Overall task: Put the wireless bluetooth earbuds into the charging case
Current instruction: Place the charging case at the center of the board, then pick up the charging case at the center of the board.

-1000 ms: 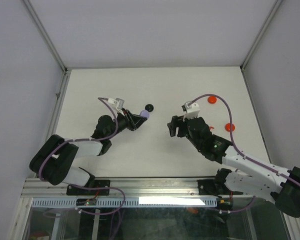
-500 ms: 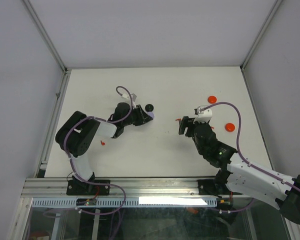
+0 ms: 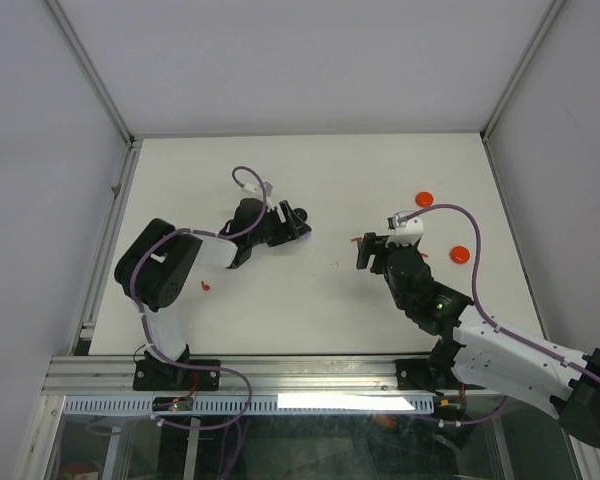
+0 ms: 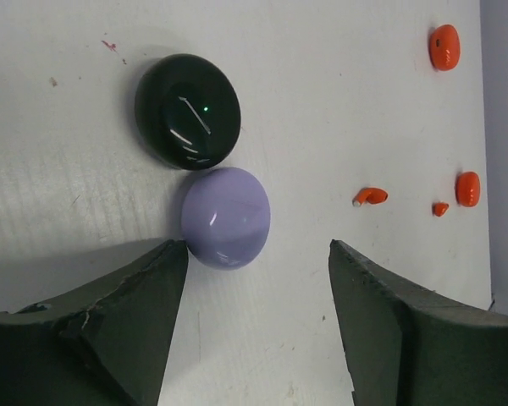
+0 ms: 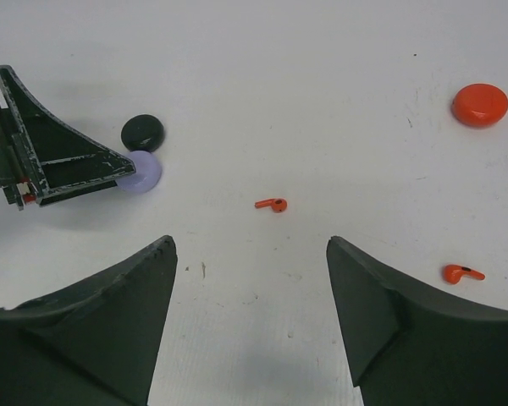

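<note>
**A:** What did the overhead camera show?

**B:** A matte white table (image 3: 310, 300). The left gripper (image 3: 296, 228) lay low beside a glossy black disc (image 3: 300, 214). The right gripper (image 3: 365, 252) hung near a tiny red earbud (image 3: 357, 240). Two flat red discs (image 3: 425, 198) sat well to the right, and a small red piece (image 3: 207, 286) lay by the left arm. From up there I could not tell how far either gripper was spread.

**A:** And the left wrist camera?

**B:** The left gripper (image 4: 258, 326) was spread wide and held nothing. A smooth, domed lavender disc (image 4: 226, 216) sat between the finger tips, just beside the left finger (image 4: 118, 326); I could not tell whether they touched. The shiny black disc (image 4: 188, 110) lay touching the lavender one. Beyond were a comma-shaped red earbud (image 4: 369, 197), a smaller red piece (image 4: 440, 208) and two rounded red discs (image 4: 444, 46).

**A:** The right wrist camera?

**B:** The right gripper (image 5: 252, 317) was also wide apart and empty. One red earbud (image 5: 272, 204) lay ahead between its fingers, clear of them, another (image 5: 462, 273) beside the right finger. The left gripper's tip (image 5: 102, 169) met the lavender disc (image 5: 142, 172), with the black disc (image 5: 142, 133) behind and a red disc (image 5: 480, 104) far right.
</note>
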